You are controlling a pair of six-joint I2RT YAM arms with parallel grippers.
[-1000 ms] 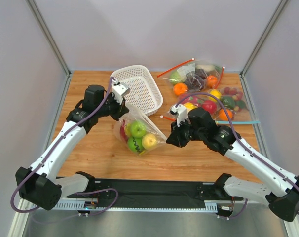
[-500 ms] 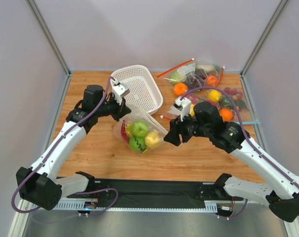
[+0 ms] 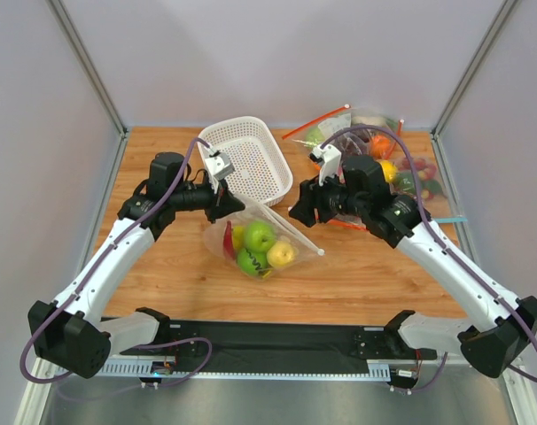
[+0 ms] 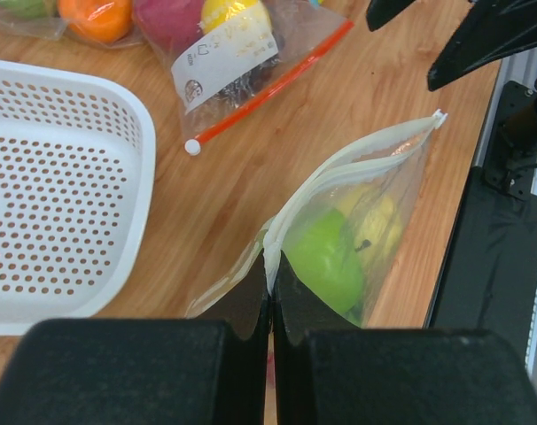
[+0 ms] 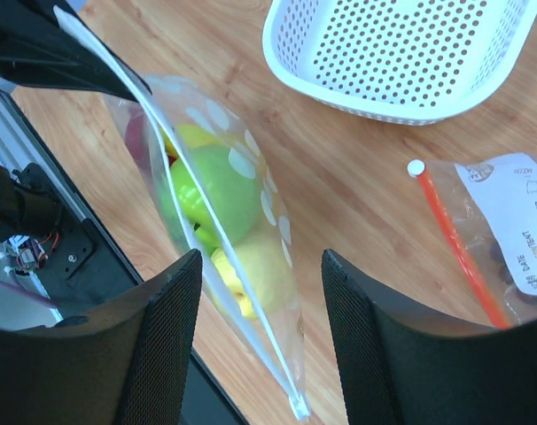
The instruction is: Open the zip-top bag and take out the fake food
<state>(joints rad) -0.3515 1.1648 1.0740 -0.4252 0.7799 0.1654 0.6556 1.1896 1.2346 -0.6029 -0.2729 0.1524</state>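
Your left gripper [image 4: 270, 292] pins the clear, white-dotted plastic zip-top bag [image 3: 260, 241]; your right gripper [image 5: 260, 261] hangs open over it.
Left jaws are shut on the bag's corner; its long zip edge runs rightward from there, passing directly beneath the empty, spread right jaws.

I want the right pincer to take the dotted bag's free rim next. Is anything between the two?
Nothing visible. The open right pincer hangs above the rim of the zip-top bag, only air between. The left pincer pinches the opposite corner; the white basket and red-strip bag lie aside.
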